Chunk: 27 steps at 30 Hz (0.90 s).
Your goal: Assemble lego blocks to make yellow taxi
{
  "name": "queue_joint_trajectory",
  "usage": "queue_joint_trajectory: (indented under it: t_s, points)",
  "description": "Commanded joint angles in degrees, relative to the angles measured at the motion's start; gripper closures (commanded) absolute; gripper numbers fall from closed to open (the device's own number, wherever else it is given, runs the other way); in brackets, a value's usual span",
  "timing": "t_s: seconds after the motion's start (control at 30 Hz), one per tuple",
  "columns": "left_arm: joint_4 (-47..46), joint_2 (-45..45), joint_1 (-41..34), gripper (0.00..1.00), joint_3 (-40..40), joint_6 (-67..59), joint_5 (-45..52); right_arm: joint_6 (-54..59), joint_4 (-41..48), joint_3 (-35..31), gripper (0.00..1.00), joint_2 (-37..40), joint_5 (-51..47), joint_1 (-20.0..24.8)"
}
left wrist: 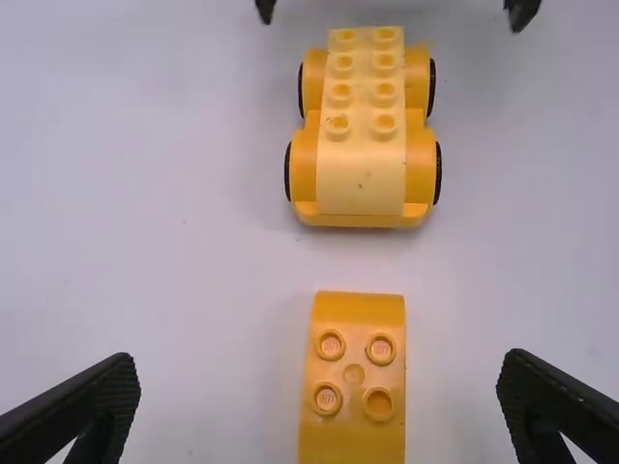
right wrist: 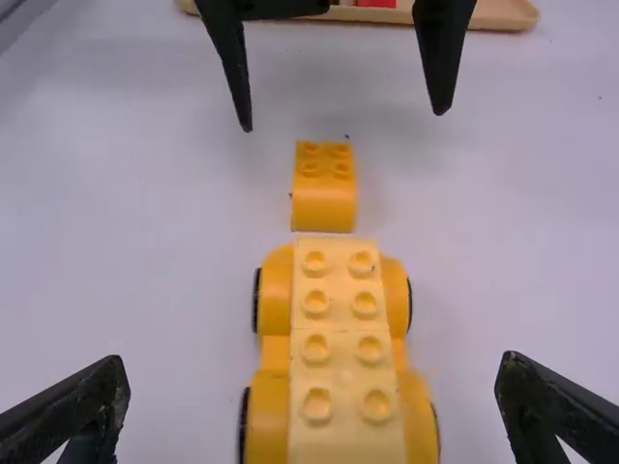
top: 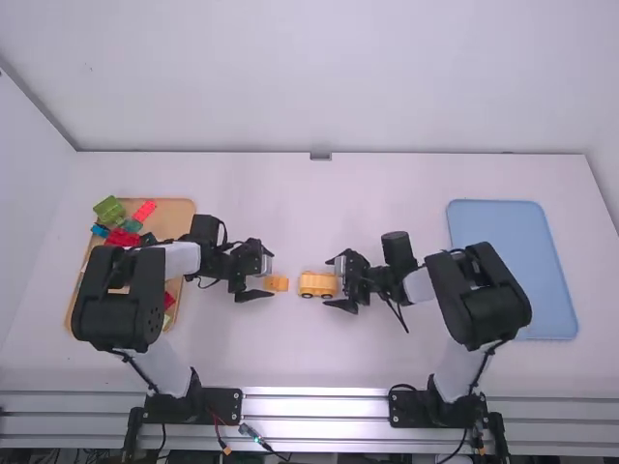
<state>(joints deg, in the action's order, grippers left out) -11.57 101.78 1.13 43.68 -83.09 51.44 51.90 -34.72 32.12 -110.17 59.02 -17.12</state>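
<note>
My left gripper [top: 259,272] stands open at the orange block [top: 277,283] in the middle of the table. In the left wrist view that curved, studded block [left wrist: 354,377] lies between the spread fingers of the left gripper [left wrist: 319,406], touching neither. Just right of it stands the yellow car base [top: 317,284], with black-rimmed wheels and pale yellow studded bricks along its top. My right gripper [top: 337,280] is at the base's right end; in the right wrist view the right gripper [right wrist: 311,411] is open around the car base [right wrist: 334,358], with a gap on each side.
A wooden tray [top: 179,205] at the left holds a green block [top: 109,209], a red block [top: 144,210] and several other coloured pieces, partly under the left arm. A blue tray [top: 503,217] lies at the right, beside the right arm.
</note>
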Motion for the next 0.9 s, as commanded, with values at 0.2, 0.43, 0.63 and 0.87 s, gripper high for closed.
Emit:
queue_joint_trajectory:
  t_s: [0.2, 0.43, 0.63, 0.87]
  points:
    - [0.1, 1.1, -0.4, 0.01, -0.9, 1.7, 1.5, -10.9, -8.9, 4.0, 0.01, -10.8, 1.1, -2.1]
    - [2.6, 4.6, -0.4, 0.01, -0.9, 1.9, 1.5, -11.2, -8.1, 4.6, 0.01, -11.4, -1.8, -2.9]
    - [3.4, 7.0, -0.9, 0.03, -0.9, 0.2, 1.5, -11.2, -7.5, 4.6, 0.13, -11.4, -3.8, -4.1]
    - [4.1, 7.0, -1.2, 0.35, -0.9, 0.2, 1.4, -11.2, -7.3, 4.6, 0.36, -11.4, -3.7, -3.9]
